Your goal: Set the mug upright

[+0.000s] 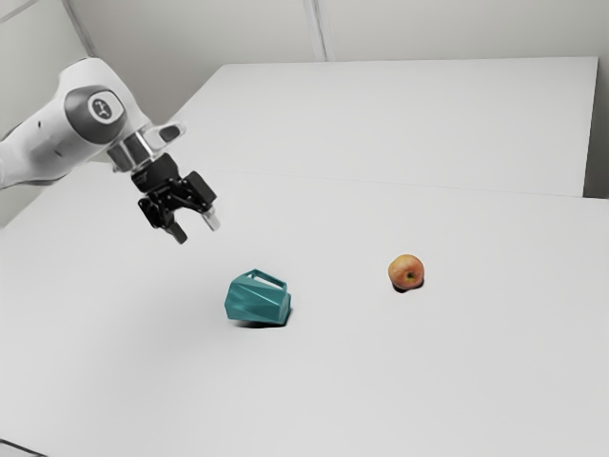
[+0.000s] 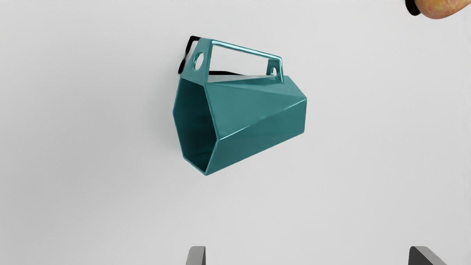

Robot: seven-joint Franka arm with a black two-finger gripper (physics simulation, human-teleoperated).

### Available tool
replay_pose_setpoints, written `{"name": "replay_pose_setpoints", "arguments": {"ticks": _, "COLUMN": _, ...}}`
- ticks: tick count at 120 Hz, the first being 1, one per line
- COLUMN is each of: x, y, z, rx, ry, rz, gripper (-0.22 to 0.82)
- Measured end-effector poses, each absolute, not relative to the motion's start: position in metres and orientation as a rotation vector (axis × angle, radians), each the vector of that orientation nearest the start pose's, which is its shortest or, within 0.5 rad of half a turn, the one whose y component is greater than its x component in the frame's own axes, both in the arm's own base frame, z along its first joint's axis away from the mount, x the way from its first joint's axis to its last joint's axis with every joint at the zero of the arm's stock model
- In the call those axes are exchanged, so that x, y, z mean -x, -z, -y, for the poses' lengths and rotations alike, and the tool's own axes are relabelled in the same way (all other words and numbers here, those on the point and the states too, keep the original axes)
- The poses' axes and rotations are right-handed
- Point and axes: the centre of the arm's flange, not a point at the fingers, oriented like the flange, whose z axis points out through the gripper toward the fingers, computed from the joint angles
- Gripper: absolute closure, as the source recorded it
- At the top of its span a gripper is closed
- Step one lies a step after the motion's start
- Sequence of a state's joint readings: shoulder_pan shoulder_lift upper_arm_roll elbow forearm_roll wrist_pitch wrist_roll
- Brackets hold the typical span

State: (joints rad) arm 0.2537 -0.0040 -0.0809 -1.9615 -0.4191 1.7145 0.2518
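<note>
My gripper hangs open above the table, up and toward the exterior view's left from the mug. That teal faceted mug lies on its side, its handle standing up and away from the exterior camera. In the wrist view the mug shows its dark hollow mouth at one end and its narrower base at the other. The two fingertips of the gripper stand wide apart, with nothing between them and a gap between them and the mug.
A red-yellow apple rests on the white table, toward the exterior view's right from the mug. In the wrist view part of the apple appears at a corner. Behind stands a large white block-like surface.
</note>
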Motion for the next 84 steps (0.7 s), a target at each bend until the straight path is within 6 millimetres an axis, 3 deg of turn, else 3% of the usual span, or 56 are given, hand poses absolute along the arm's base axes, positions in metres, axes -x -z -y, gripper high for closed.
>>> {"name": "replay_pose_setpoints", "arguments": {"ticks": 33, "x": -0.533, "y": -0.383, "z": -0.110, "rx": 3.774, "ry": -0.128, "rz": 0.081, "gripper": 0.00}}
{"name": "replay_pose_setpoints", "arguments": {"ticks": 45, "x": -0.536, "y": -0.354, "z": -0.108, "rx": 3.828, "ry": -0.141, "rz": 0.029, "gripper": 0.00}}
{"name": "replay_pose_setpoints", "arguments": {"ticks": 84, "x": -0.537, "y": -0.290, "z": -0.094, "rx": 4.000, "ry": -0.143, "rz": -0.137, "gripper": 0.00}}
